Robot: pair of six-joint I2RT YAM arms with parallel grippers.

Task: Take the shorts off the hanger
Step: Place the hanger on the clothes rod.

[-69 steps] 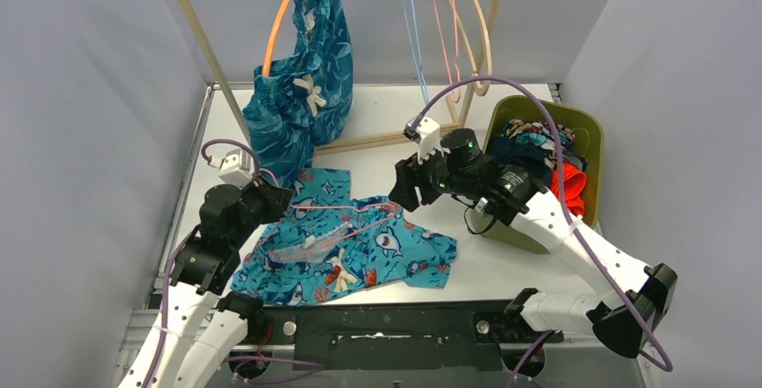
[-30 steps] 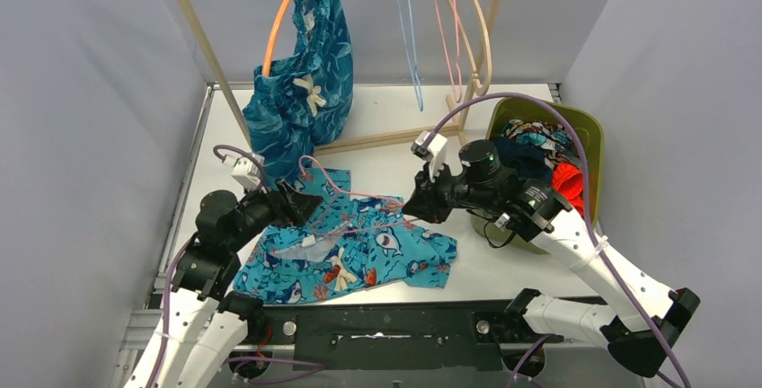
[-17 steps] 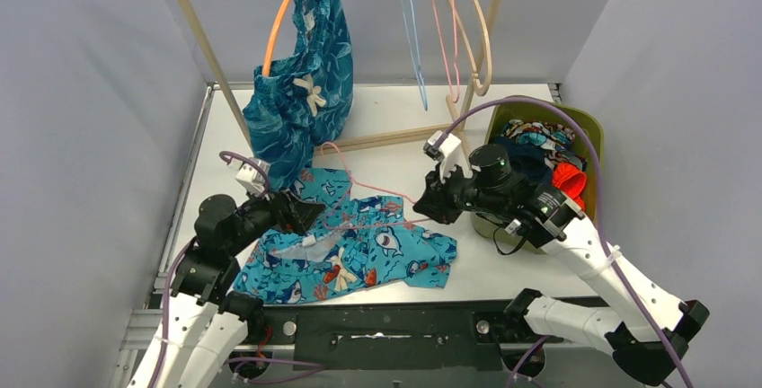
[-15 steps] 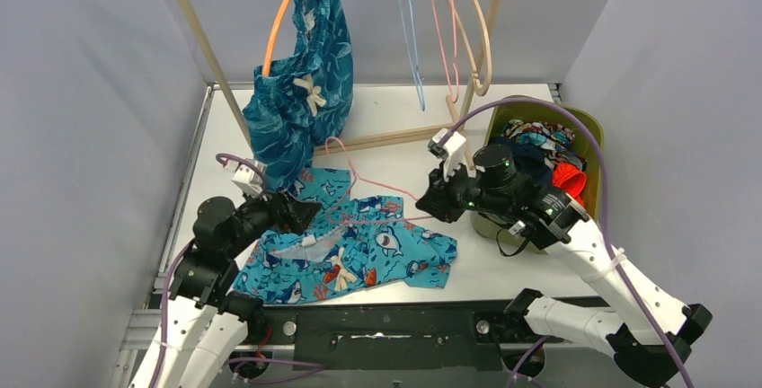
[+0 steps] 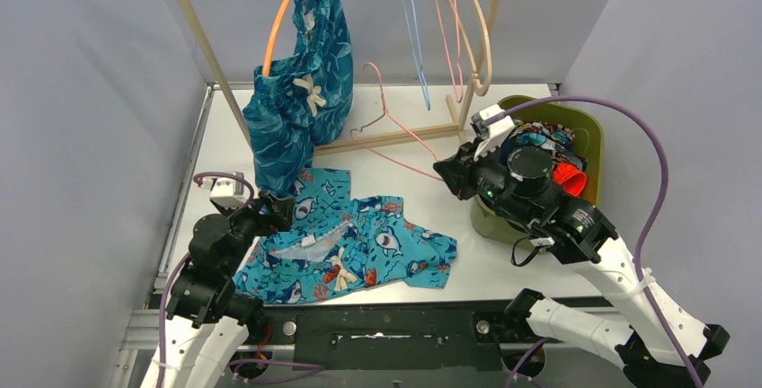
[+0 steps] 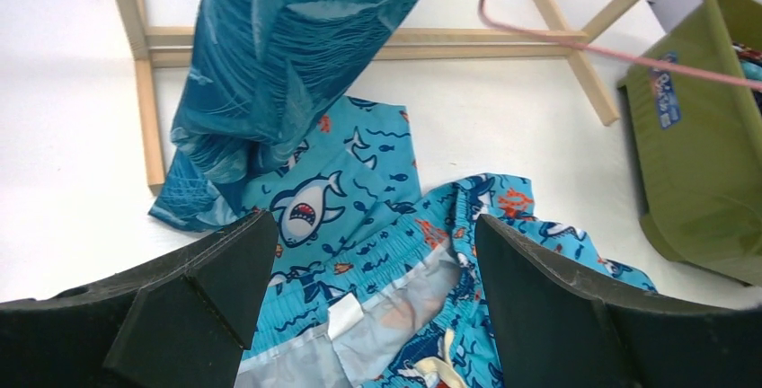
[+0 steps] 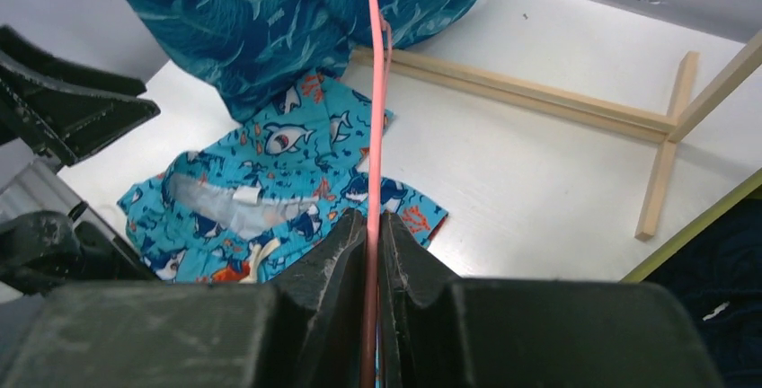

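Pinching the pink hanger [image 7: 369, 92] with the right gripper [image 7: 370, 226], jaws shut tight on the thin wire. Held it up in the air, hook far out past the fingers, with nothing on it. Found the shark shorts [image 5: 359, 249] flat on the table [image 5: 503, 262], down below that gripper and off to its left, free of the wire. Hung the left gripper [image 6: 373, 226] well above one end of those shorts, jaws wide apart, nothing in them. Spotted leafy blue shorts [image 5: 301, 92] on an orange hanger [image 5: 279, 24] on the rack [image 5: 202, 38], up ahead of the left gripper. Probably needed a firm pinch, so the skinny wire could not spin or slip. Best carried high, clear of the leafy pair. Then, most likely, straight down with the left gripper onto the stretchy waist, grabbing cloth and not table.
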